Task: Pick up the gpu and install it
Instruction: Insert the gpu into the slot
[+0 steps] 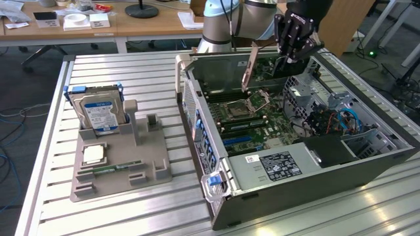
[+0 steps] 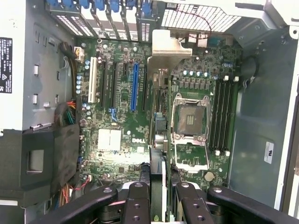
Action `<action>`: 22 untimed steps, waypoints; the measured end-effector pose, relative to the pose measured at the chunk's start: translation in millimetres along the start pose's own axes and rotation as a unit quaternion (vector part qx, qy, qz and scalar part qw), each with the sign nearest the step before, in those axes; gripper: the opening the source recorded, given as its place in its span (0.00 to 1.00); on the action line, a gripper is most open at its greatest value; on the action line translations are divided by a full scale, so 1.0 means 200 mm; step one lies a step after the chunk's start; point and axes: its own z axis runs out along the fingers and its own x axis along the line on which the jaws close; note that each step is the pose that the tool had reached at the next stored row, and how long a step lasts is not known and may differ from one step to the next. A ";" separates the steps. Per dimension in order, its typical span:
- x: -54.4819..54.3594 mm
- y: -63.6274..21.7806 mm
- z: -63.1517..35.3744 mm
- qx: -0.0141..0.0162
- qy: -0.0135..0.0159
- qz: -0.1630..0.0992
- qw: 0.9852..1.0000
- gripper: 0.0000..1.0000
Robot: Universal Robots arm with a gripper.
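Wrist view is showing the gpu (image 2: 157,121) edge-on as a thin dark strip, its flat faces lying hidden and its near end cut off between the fingers (image 2: 138,200) of the pincer (image 2: 160,186), which is clamping it from both sides. Its silver bracket (image 2: 169,51) is pointing away from the pincer, over the motherboard (image 2: 117,102) inside the open computer case (image 1: 308,189). Exterior view is showing the card hanging below the pincer at the case's far end, bracket toward that view's left; whether it is touching a slot is hard to tell.
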 end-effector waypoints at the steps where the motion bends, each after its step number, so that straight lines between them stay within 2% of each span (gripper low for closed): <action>1: 0.00 0.000 0.003 0.000 0.000 0.000 1.000 0.26; 9: 0.00 0.001 0.023 0.001 0.000 0.034 0.999 0.26; 22: 0.02 0.003 0.078 0.001 0.001 0.039 0.999 0.26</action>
